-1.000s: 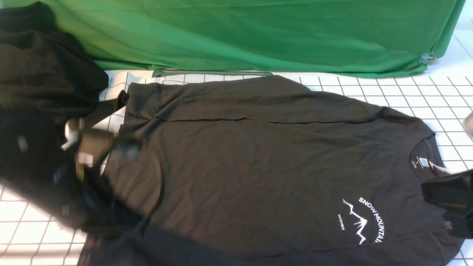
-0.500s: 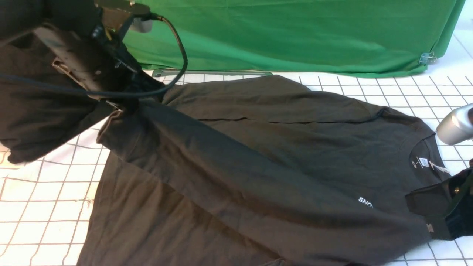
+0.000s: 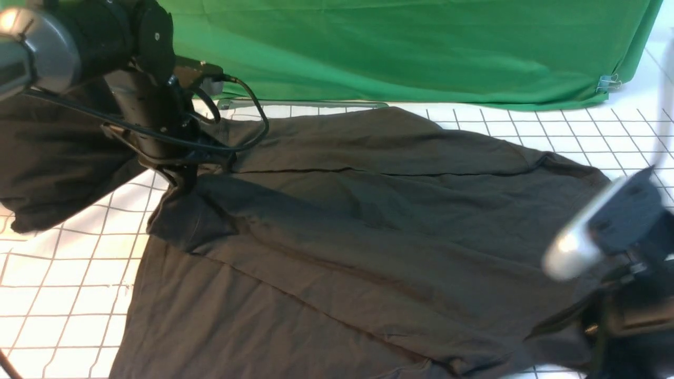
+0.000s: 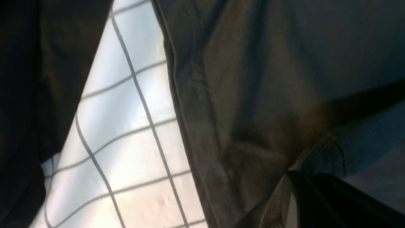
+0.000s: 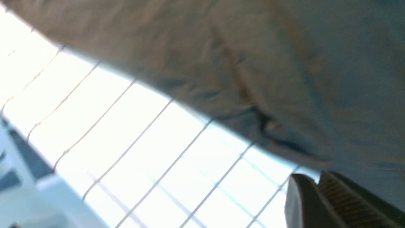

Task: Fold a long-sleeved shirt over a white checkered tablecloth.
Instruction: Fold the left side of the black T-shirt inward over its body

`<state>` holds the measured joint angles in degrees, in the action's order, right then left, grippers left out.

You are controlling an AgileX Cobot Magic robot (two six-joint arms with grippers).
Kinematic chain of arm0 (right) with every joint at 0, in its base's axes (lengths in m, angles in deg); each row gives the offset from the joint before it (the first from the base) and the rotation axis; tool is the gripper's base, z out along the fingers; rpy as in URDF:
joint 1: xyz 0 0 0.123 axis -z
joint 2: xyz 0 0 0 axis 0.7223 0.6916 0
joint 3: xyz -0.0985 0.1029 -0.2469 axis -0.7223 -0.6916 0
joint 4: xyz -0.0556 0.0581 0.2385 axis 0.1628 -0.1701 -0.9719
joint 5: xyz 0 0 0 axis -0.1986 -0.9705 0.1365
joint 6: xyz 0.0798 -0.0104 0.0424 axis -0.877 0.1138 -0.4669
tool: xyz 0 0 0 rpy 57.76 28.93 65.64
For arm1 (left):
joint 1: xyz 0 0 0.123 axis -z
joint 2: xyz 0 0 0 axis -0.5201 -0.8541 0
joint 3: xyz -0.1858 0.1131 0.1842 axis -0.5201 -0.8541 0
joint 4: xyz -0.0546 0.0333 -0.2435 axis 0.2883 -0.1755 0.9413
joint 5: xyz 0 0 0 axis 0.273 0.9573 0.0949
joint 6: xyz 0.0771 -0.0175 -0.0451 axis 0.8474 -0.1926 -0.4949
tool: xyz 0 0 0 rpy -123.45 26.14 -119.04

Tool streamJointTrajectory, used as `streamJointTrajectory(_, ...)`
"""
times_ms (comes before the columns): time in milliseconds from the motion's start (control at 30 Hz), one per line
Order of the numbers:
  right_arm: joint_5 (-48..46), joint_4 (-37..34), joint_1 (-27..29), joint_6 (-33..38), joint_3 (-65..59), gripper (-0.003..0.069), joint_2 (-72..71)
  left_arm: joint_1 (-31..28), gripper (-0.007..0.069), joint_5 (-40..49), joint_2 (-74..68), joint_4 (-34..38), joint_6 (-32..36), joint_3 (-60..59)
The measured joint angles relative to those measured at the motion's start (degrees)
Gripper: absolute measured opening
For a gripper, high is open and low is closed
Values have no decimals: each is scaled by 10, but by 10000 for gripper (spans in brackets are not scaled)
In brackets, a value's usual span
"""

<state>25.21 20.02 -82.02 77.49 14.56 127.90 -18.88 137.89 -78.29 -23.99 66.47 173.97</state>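
The long-sleeved shirt (image 3: 368, 226) lies across the white checkered tablecloth (image 3: 63, 295). Its near sleeve is folded across the body, and its print and collar are hidden. My left gripper (image 3: 181, 179) is at the shirt's far left corner, shut on the cloth. In the left wrist view the left gripper (image 4: 292, 177) pinches the shirt (image 4: 269, 79) by a ribbed edge. My right gripper (image 3: 605, 329) is blurred at the shirt's near right end. In the right wrist view the right gripper (image 5: 311, 179) shows a narrow gap with no cloth in it, just off the shirt's edge (image 5: 253, 63).
A green cloth (image 3: 395, 47) hangs along the back, held by a clip (image 3: 608, 82) at the right. A blacker heap of cloth (image 3: 47, 158) lies at the far left beside my left arm. A thin metal strip (image 3: 300, 103) lies at the foot of the green cloth.
My left gripper carried the near sleeve's cuff back to the far left, folding the sleeve over the print. The right arm swung nearer and its jaws began to part.
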Motion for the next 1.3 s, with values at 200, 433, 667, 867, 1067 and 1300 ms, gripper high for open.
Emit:
streamJointTrajectory(200, 42, 90, -66, -32, 0, 311, 159, -2, 23, -9, 0, -11, 7, 0)
streamJointTrajectory(433, 117, 163, -69, -77, 0, 387, 278, -3, 23, -13, 0, -2, 6, 0)
streamJointTrajectory(667, 184, 180, -48, -110, 0, 366, 304, -3, 23, -13, 0, 6, 6, 0)
streamJointTrajectory(867, 196, 176, -25, -111, 0, 365, 321, -3, 23, -16, 0, 32, 6, 0)
streamJointTrajectory(1067, 200, 154, -42, -97, 0, 315, 327, -3, 23, -18, 0, 33, 6, 0)
streamJointTrajectory(1300, 169, 154, -42, -96, 1, 31, 326, -3, 23, -15, 0, 24, 7, 0)
